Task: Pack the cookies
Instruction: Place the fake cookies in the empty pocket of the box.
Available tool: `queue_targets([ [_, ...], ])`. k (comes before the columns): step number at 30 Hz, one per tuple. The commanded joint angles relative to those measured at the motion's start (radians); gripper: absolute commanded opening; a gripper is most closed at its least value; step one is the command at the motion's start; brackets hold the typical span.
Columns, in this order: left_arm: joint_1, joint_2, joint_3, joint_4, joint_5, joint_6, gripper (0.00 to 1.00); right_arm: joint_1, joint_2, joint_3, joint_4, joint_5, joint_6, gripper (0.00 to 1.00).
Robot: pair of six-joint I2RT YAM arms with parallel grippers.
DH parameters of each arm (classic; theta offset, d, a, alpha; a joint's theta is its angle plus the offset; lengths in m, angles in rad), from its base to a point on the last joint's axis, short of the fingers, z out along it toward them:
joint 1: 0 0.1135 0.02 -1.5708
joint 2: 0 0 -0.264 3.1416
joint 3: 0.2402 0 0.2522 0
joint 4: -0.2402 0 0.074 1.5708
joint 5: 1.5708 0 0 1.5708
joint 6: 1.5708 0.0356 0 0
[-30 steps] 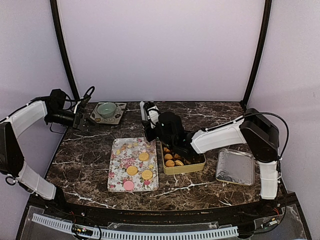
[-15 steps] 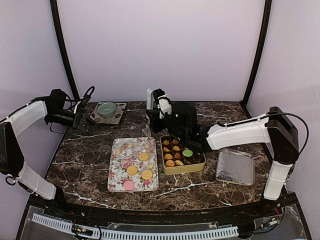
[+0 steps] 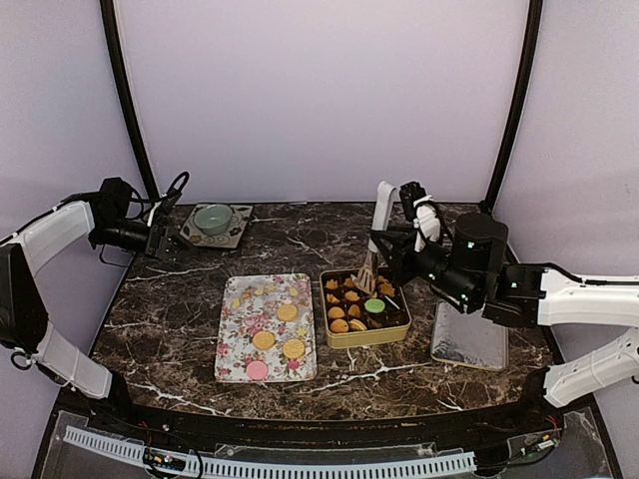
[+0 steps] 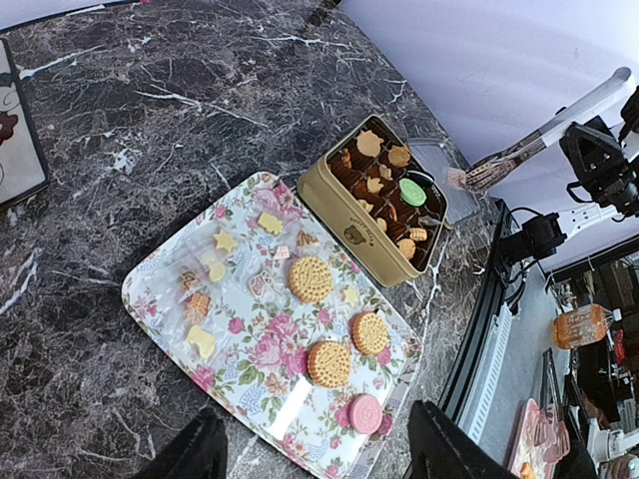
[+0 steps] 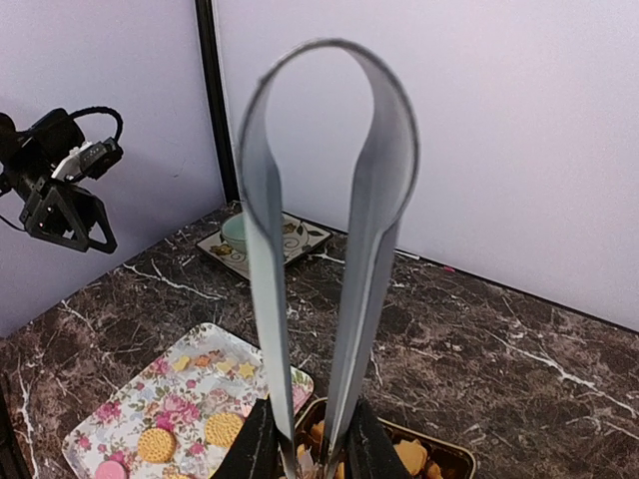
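Three golden round cookies (image 3: 287, 312) and a pink one (image 3: 257, 370) lie on the flower-patterned tray (image 3: 240, 344). They also show in the left wrist view (image 4: 311, 278). A green cookie (image 3: 374, 306) lies in the gold tin (image 3: 364, 337) among small biscuits in brown cups. My right gripper (image 3: 375, 261) is shut on metal tongs (image 3: 379, 215), held upright over the tin's far edge. In the right wrist view the tongs (image 5: 371, 200) rise between the fingers (image 5: 258, 444). My left gripper (image 3: 165, 242) is open and empty at the far left, well above the table.
The tin's lid (image 3: 469, 334) lies right of the tin. A green bowl (image 3: 214, 218) stands on a patterned plate at the back left. Small star and heart shapes (image 4: 225, 242) lie on the tray's far end. Black frame poles rise at both back corners.
My right arm has swung from over the tin's left side back to the right, lifting the tongs. A green cookie now shows in the tin. The left arm has not moved.
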Motion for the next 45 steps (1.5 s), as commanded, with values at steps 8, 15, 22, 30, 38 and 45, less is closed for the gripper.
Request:
queue_targets([
  [8, 0.007, -0.021, 0.009, -0.004, 0.017, 0.001, 0.65, -0.033, -0.135, -0.124, -0.213, 0.068, 0.019, 0.04],
  [15, 0.006, -0.022, 0.006, -0.003, 0.015, -0.005, 0.65, -0.042, -0.134, -0.146, -0.23, 0.089, 0.008, 0.04],
  [22, 0.006, -0.023, 0.011, -0.005, 0.017, -0.006, 0.65, -0.047, -0.16, -0.151, -0.223, 0.102, -0.002, 0.24],
  [30, 0.006, -0.02, 0.013, -0.008, 0.026, -0.004, 0.65, -0.048, -0.178, -0.133, -0.222, 0.093, -0.003, 0.34],
  [38, 0.007, -0.015, 0.02, -0.015, 0.03, -0.001, 0.65, -0.051, -0.184, -0.126, -0.218, 0.093, 0.001, 0.26],
  [45, 0.007, -0.012, 0.024, -0.02, 0.03, 0.002, 0.65, -0.064, -0.149, -0.152, -0.196, 0.091, 0.017, 0.15],
])
